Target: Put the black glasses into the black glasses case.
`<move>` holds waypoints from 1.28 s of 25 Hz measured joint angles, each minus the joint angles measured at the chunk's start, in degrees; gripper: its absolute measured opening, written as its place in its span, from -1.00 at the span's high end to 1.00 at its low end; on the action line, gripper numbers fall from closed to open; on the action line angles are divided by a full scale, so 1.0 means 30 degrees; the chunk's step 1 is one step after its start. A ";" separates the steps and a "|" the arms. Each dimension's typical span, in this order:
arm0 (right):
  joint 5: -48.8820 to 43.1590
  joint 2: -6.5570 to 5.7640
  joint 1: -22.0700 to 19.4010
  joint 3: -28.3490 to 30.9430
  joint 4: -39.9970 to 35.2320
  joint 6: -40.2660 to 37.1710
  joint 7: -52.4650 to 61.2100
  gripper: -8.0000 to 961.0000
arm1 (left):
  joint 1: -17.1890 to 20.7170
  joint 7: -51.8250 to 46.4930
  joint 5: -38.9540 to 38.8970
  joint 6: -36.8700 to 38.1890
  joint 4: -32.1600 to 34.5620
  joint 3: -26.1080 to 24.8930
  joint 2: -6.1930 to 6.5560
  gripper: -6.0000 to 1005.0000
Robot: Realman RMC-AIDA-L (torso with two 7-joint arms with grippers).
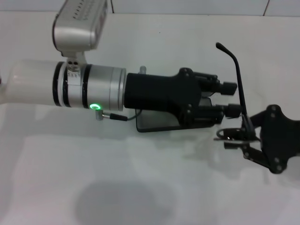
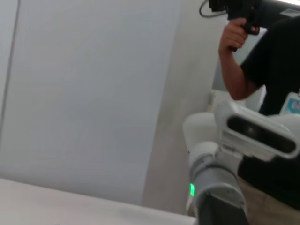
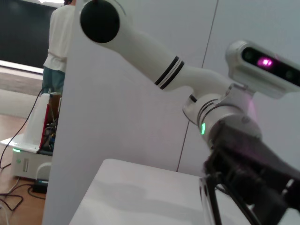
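While my left arm reaches straight across the white table (image 1: 154, 187) from the left side of the head view, its silver wrist shows a small green light and carries a grey camera housing on top. My left gripper (image 1: 229, 99) lies level and points toward my right side, hovering directly over the black glasses case (image 1: 157, 123), so only a dark slab of the case shows beneath the gripper body. Its two black fingers (image 1: 228, 87) stand apart with a gap between them and nothing held in it.

My right gripper (image 1: 236, 140) comes in low from the right edge, its wrist angled toward the left arm. Its fingers are clenched on the black glasses (image 1: 240, 86) near the hinge. One slim temple arm rises from that grip and curves over at its tip, just beside my left fingers. The lenses hang well above the tabletop, partly hidden by the gripper.

Both gripper tips sit very close together, just right of the case.
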 joint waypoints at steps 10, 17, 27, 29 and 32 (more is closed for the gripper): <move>-0.0036 -0.0124 -0.1091 0.0470 -0.0525 -0.4991 -0.3137 0.76 | 0.0530 0.0103 -0.0071 -0.0518 -0.0033 -0.0948 0.0124 0.00; 0.0819 0.0058 -0.0117 -0.0573 0.1036 -0.6894 -0.3068 0.76 | 0.0441 0.1008 -0.0011 -0.1409 -0.0193 -0.0860 -0.0113 0.00; 0.0761 -0.0021 0.2533 -0.0722 0.5117 -0.3255 0.2191 0.76 | 0.1296 0.4432 -0.2496 0.0403 -0.0139 0.0539 -0.0210 0.00; 0.0686 -0.0034 0.2538 -0.0772 0.5119 -0.3044 0.2586 0.76 | 0.1473 0.5022 -0.2804 0.0770 -0.0181 0.0551 -0.0221 0.00; 0.0650 -0.0078 0.2460 -0.0776 0.5129 -0.2839 0.3128 0.76 | 0.1580 0.5262 -0.2951 0.0929 -0.0200 0.0574 -0.0220 0.00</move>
